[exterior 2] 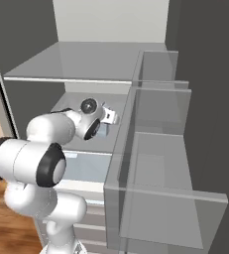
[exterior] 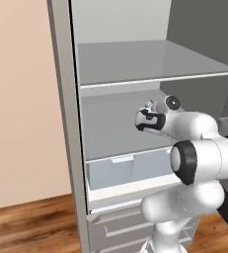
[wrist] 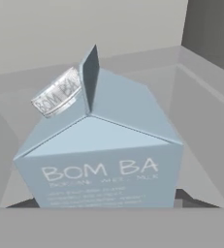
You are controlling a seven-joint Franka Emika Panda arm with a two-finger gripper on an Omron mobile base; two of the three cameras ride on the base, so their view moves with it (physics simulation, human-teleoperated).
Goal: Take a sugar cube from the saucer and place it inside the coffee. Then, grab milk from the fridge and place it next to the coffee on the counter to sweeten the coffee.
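The gripper point(exterior 2: 111, 117) is closed on the milk point(wrist: 101, 160) on the fridge point(exterior: 66, 123) shelf. Lift only slightly, keep the carton upright, and withdraw straight out, clear of the door bins point(exterior 2: 160, 163).

You see a glossy white arm point(exterior: 199, 163) of rounded, bulbous segments, black bands ringing its joints, a dark round cap with a pale centre near the wrist, a white hand with black trim, a white column at its base.
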